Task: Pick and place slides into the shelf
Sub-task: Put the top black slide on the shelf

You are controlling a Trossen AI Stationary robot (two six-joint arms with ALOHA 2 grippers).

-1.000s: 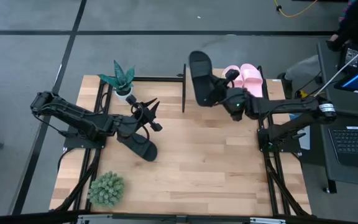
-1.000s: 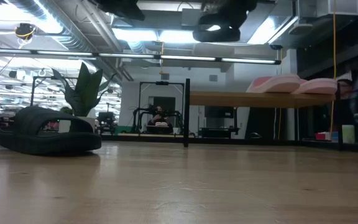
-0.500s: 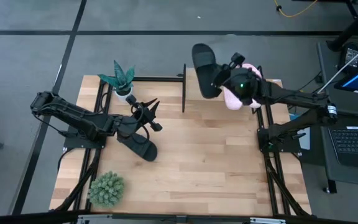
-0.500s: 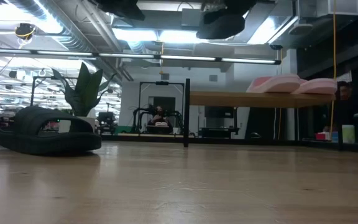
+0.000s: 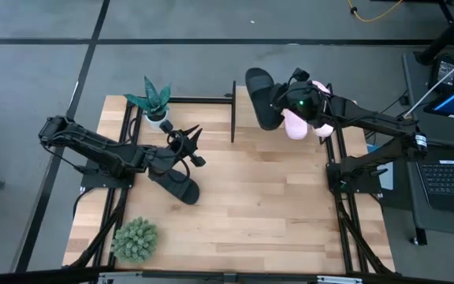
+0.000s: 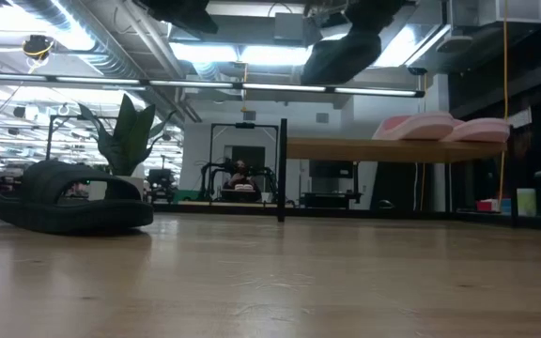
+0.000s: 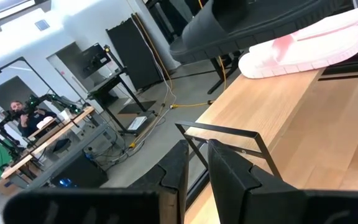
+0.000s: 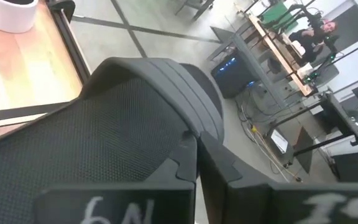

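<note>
My right gripper (image 5: 280, 102) is shut on a black slide (image 5: 260, 96) and holds it in the air over the shelf's left part, beside the black post (image 5: 233, 110). In the low view this slide (image 6: 344, 54) slants high above the shelf board (image 6: 364, 148). The pink pair (image 6: 440, 126) rests sole-down on the board's right part; my right arm partly hides the pink pair (image 5: 296, 125) from above. The second black slide (image 5: 176, 186) lies sole-down on the table. My left gripper (image 5: 189, 147) hovers slightly open just beyond it, touching nothing. My right gripper pinches the black slide between its two fingers at one long side edge (image 8: 188, 134), coming from the table's right side. The strap and footbed face the wrist camera. The slide is lifted clear and tilted, one end lower than the other (image 6: 322, 70).
A white-potted leafy plant (image 5: 153, 101) stands at the table's far left. A round green plant (image 5: 135, 240) sits at the near left. Bare wood lies between the arms in the middle (image 5: 266, 189). A person's desk with a laptop (image 5: 452, 177) stands right of the table.
My right gripper has moved toward the table's far edge, carrying the black slide over the shelf. The slide has shifted a little to the right, come lower, and tipped from nearly level to slanting with one end down. The left arm has kept still.
</note>
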